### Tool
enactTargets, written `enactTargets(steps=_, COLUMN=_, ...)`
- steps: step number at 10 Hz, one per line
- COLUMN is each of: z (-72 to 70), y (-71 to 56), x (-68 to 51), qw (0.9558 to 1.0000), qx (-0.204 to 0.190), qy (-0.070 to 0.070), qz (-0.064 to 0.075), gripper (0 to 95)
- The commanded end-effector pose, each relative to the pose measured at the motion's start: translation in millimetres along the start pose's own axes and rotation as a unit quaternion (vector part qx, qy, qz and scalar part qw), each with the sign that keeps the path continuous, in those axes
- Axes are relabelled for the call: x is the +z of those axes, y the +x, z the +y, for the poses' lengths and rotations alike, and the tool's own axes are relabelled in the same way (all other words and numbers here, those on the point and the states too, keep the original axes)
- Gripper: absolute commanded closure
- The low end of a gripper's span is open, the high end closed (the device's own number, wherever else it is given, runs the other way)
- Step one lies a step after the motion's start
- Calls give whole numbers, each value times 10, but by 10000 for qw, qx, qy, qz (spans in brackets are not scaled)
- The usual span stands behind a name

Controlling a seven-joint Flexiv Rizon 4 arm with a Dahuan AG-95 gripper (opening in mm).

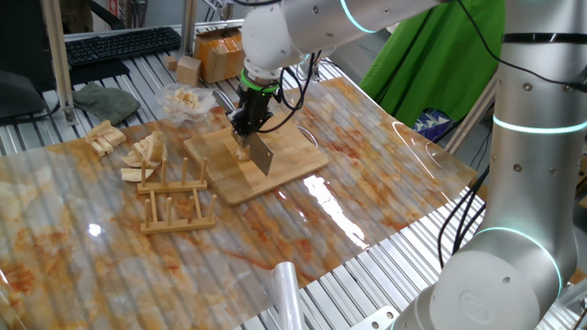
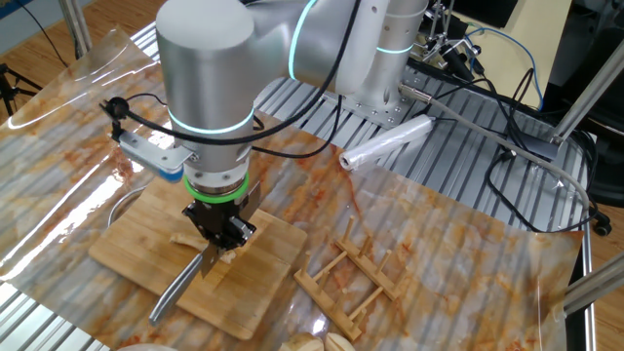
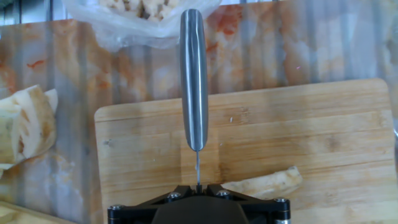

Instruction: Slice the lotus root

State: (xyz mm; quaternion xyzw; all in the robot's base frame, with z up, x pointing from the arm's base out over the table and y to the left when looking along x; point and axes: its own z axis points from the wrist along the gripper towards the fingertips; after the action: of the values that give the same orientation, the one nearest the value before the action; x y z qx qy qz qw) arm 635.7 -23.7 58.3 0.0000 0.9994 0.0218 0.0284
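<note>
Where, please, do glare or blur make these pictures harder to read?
One fixed view: bright glare streaks on the plastic sheet beside the board. The other fixed view: softer sheen on the sheet. Hand view: sharp on the knife and lotus root, no glare.

The gripper (image 1: 248, 123) clamps a knife (image 1: 260, 154), blade above the board (image 1: 293, 158); a wooden rack (image 1: 174, 200) stands beside it.

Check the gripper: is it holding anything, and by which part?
Yes. The gripper is shut on a knife, gripping it at the blade end; the steel handle sticks out free. The blade is above the cutting board, over the lotus root.
</note>
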Motion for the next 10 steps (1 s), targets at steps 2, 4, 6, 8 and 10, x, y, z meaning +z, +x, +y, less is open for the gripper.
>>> enactTargets(steps=2, z=4, y=82, x=243, qw=9998, qx=15, qy=-93, qz=-157, gripper=950)
enactTargets(steps=4, z=13, y=107, x=441, qw=9995, qx=83, qy=-99, qz=-303, gripper=950)
enactTargets(steps=6, z=35, y=72, x=288, qw=9997, qx=92, qy=-71, qz=-193, gripper=950)
enactTargets(steps=8, z=45, y=18, x=234, qw=10000, qx=59, qy=-19, qz=-63, gripper=950)
enactTargets(steps=10, z=51, y=25, x=145, qw=10000, qx=47, qy=-8, qz=49, gripper=950)
